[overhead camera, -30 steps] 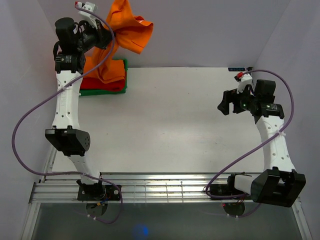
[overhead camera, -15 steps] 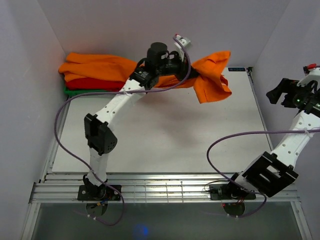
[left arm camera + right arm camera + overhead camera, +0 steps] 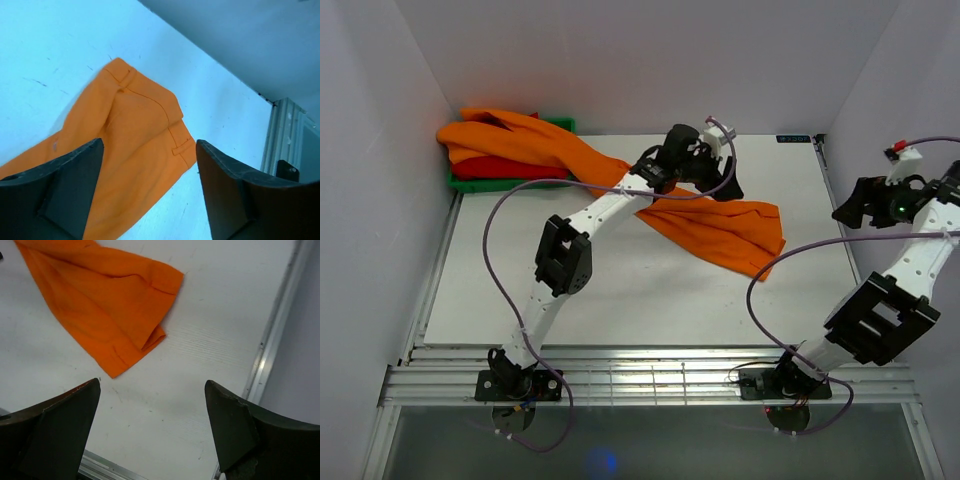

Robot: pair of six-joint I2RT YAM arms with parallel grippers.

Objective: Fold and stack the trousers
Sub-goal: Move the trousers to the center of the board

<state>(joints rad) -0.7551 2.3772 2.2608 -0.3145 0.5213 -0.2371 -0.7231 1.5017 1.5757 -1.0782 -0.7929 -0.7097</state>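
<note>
Trousers: the trousers [image 3: 712, 226] are bright orange, soft and plain, with some wrinkles.
Shape: one long strip of cloth, wider at the end on the right.
Small bits: the left wrist view shows a seam and a little loop [image 3: 182, 148] near the wide end.
Where: one end is piled on the red cloth [image 3: 498, 168] in the green bin [image 3: 561, 125] at the far left corner. The rest hangs over the bin's edge and lies on the white table [image 3: 620, 290].
Which way: the long line slants from the far left corner down toward the near right. The wide end points at the right side of the table.
Flat or not: the wide end lies flat on the table, with one corner folded over a bit.
Left gripper: the left gripper [image 3: 722, 183] is above the middle of the trousers. Its fingers are spread wide with nothing between them, and the cloth lies below them.
Right gripper: the right gripper [image 3: 850, 206] is by the right edge, apart from the trousers. Its fingers are spread wide too and hold nothing.
</note>
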